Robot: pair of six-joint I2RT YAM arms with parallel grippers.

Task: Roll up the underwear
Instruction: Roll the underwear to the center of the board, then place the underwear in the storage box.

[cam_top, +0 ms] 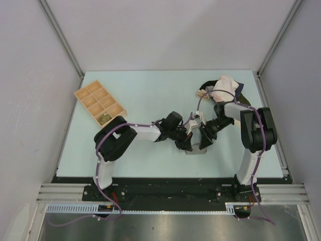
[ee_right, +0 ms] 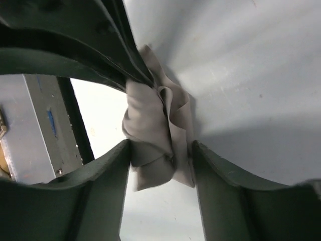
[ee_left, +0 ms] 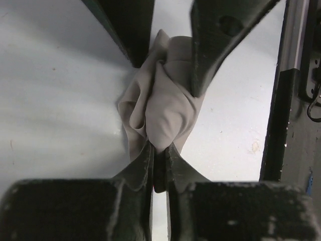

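Note:
The taupe-grey underwear is bunched into a tight, crumpled bundle near the middle of the table, held by the left gripper only. In the left wrist view the bundle lies on the table at my left gripper, whose fingertips are pinched shut on its near end. In the right wrist view my right gripper is still open around the bundle, with folds bulging between the fingers. In the top view the left gripper and right gripper face each other, almost touching. The seam line does not show.
A pile of other garments, pale and dark, lies at the back right of the table. A tan compartment tray sits at the back left. The table's dark front edge rail is close by.

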